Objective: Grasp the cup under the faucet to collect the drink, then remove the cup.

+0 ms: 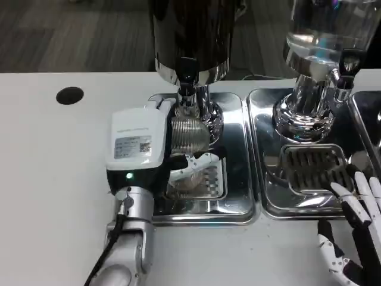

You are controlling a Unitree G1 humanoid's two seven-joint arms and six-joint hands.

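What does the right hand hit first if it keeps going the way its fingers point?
Likely the slotted grate in the right drip tray. The right hand rests open at the tray's front corner, fingers aimed up and left over the rim. Beyond the grate stands the chrome dispenser base. Height over the grate is unclear.

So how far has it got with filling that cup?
Done: the left hand grips the ribbed clear cup and holds it under the dark dispenser's faucet. In hand: collecting the drink, though I cannot tell whether any liquid is flowing or how full the cup is. Left: taking the cup away from the steel drip tray. The right hand rests open nearby.
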